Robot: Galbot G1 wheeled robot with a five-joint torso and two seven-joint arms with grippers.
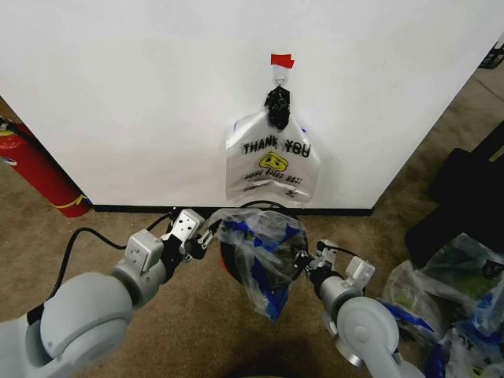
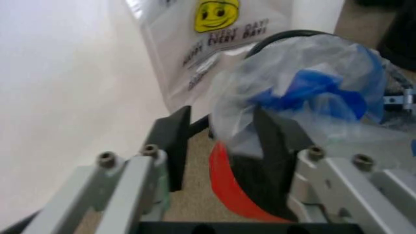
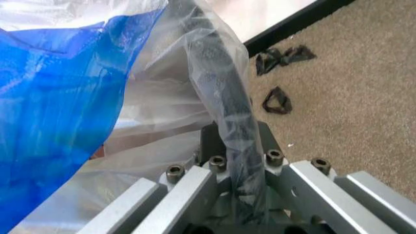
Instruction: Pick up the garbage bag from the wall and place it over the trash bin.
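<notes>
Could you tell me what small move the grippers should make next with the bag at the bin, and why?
Probably ease the garbage bag further down over the trash bin. The left gripper stands open at the bag's edge, the right gripper is shut on bag and rim, and the film sits bunched over the opening with the red base uncovered.

A "THANK YOU" smiley bag [image 1: 272,161] hangs on the white wall [image 1: 142,94], a red fire extinguisher [image 1: 39,173] left, bulky clear bags [image 1: 453,303] right.
</notes>
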